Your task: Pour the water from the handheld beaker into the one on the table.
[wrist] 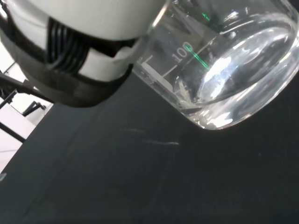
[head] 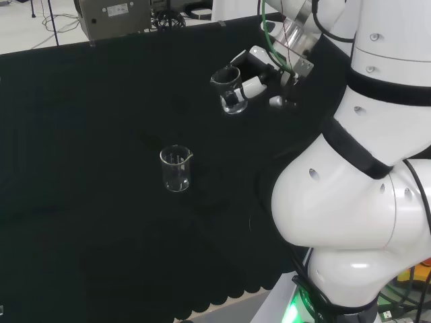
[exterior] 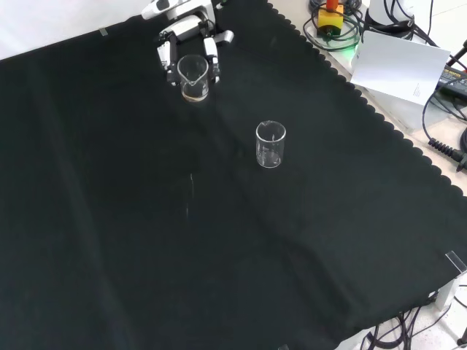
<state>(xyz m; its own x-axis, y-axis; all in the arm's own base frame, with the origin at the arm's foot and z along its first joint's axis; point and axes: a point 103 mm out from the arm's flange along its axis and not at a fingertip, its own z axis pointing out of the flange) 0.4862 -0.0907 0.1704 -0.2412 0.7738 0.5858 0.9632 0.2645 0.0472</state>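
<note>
Item 1: hand (head: 254, 74), black and white, fingers curled round a clear held beaker (head: 229, 91), raised above the black cloth (head: 81, 202); in the front view it (exterior: 188, 40) sat at 12 o'clock with that beaker (exterior: 193, 77) upright between its fingers. Wrist view: hand (wrist: 79, 51) beside the beaker (wrist: 224, 70), a little water in its base. Item 2: table beaker (head: 176, 169), upright on the cloth, at 7 o'clock from the held one in the head view, well apart; front view (exterior: 270, 144), at 4 o'clock from it
</note>
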